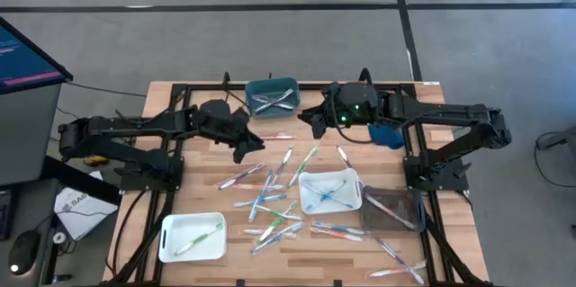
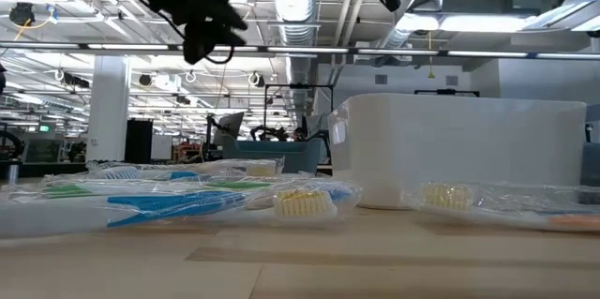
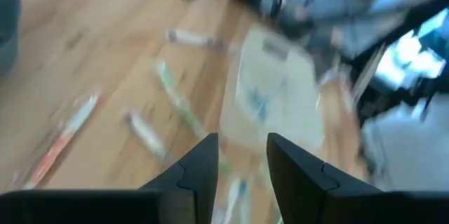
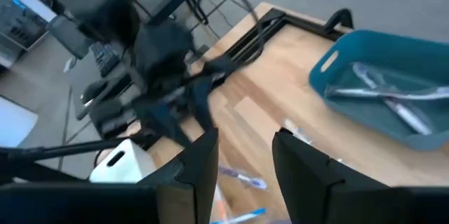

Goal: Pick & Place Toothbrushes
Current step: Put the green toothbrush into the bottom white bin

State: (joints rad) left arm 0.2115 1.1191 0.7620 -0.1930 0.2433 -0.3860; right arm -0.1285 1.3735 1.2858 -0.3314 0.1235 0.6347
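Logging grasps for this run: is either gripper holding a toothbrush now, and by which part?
Nothing is held. Left gripper and right gripper both show an empty gap between their fingers.

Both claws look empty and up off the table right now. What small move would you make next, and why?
Probably lower the left claw toward the loose toothbrushes scattered on the wood below it. Its fingers stand apart with nothing between them, and the right claw, also empty, hangs near the teal tray, farther from the pile.
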